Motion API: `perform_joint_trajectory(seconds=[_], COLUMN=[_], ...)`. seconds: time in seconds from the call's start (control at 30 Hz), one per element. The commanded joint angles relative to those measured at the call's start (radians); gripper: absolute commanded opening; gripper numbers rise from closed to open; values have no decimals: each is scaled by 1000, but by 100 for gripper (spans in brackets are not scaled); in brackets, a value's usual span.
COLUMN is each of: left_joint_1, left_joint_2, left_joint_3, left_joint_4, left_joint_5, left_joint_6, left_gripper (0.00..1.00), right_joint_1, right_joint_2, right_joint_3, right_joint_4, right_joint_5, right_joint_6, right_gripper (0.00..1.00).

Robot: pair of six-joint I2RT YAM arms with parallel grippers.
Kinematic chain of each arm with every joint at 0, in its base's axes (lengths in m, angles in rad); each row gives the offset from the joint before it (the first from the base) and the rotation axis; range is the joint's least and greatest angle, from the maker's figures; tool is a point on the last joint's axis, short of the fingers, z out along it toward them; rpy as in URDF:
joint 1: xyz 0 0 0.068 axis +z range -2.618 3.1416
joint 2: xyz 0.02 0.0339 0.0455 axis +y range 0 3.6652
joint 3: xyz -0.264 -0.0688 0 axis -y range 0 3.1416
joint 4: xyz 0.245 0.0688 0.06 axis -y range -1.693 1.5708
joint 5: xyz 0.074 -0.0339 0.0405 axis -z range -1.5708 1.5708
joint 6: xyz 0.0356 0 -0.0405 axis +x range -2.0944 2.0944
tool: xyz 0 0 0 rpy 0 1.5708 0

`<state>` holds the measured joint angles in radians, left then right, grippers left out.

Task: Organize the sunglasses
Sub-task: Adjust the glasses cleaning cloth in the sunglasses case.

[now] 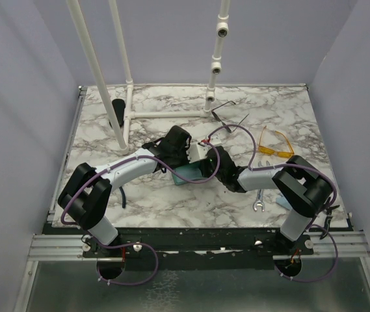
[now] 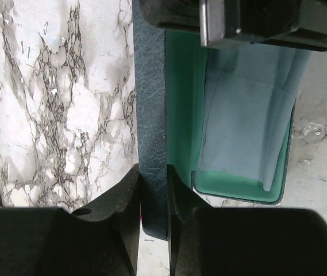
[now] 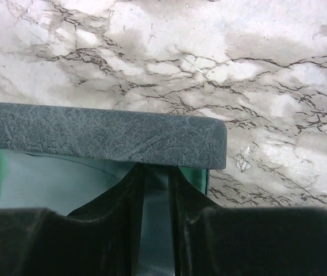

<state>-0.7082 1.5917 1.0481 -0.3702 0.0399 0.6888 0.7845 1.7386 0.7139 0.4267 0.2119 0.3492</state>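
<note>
Holding case (image 1: 188,174) open at centre: left gripper (image 2: 153,178) clamps one half, right gripper (image 3: 154,172) is at the cloth inside. Outside it, wire sunglasses (image 1: 227,112) lie far, yellow sunglasses (image 1: 274,144) right. Next likely needs one gripper to go and fetch.

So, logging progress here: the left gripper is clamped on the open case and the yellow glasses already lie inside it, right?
No. The left gripper is clamped on the open case, but the yellow glasses lie on the table to its right, as the top external view shows.

Wire-frame pair (image 1: 224,107) near translucent yellow pair (image 1: 276,152)
</note>
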Motion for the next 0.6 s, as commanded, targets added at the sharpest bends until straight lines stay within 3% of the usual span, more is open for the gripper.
perform_joint_trajectory(seconds=[0.0,0.23,0.57], left_joint_1=[-8,-8,-8], left_joint_2=[-8,-2,-10], left_joint_3=[-3,-9,-17], left_joint_4=[13,14,14], left_joint_5=[38,39,41], left_joint_6=[0,0,6], left_gripper=[0,0,0], right_joint_1=[7,5,6], right_joint_2=[4,-115,-127], right_joint_3=[-59,25,43], right_joint_4=[-173,-318,-398], right_joint_5=[-82,-17,-26], right_joint_6=[2,-14,52], right_gripper=[30,37,42])
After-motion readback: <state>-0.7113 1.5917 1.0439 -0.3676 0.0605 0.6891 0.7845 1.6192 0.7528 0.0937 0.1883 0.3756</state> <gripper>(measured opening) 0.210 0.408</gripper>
